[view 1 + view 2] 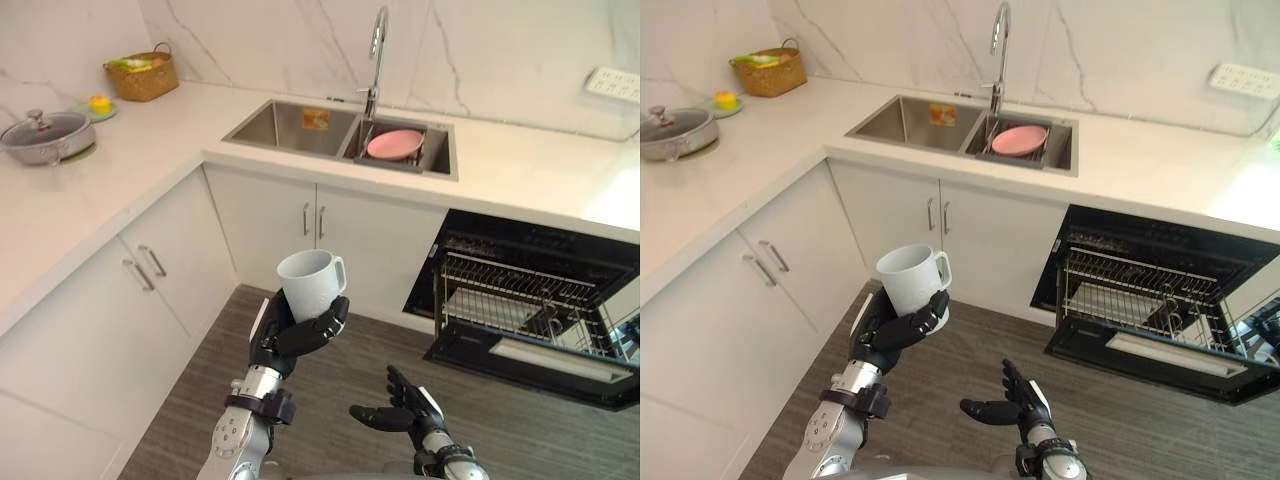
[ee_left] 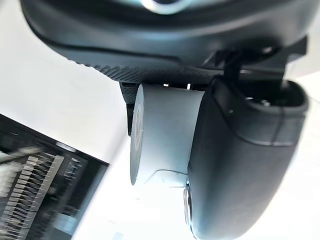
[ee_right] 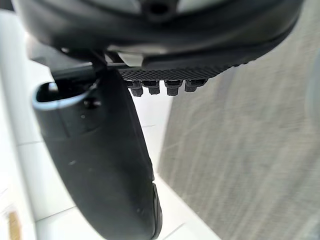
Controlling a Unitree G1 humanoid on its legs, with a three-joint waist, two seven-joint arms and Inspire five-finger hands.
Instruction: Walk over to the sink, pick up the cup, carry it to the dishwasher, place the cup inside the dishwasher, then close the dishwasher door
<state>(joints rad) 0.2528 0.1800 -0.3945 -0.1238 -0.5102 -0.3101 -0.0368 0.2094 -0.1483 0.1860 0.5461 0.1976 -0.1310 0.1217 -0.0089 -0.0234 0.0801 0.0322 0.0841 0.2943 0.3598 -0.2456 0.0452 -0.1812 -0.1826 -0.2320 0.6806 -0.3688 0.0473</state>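
"Where's the cup, then?"

"Closest to us, the right hand point(image 1: 405, 405) hangs low over the floor point(image 1: 520, 430), fingers loose and spread, nothing in it. Just past it, the left hand point(image 1: 290, 335) has fingers and thumb wrapped round the white cup point(image 1: 308, 282), which is upright with its mouth up."

"And the dishwasher?"

"The dishwasher point(image 1: 530, 300) is farther off, ahead and to the robot's right of the cup, with its door down and the wire rack showing. I'd say the cup must cross rightward. The empty hand is nearer the machine, but the left one carries the cup. Farthest back is the sink point(image 1: 290, 125), with a pink plate point(image 1: 395, 144) in it."
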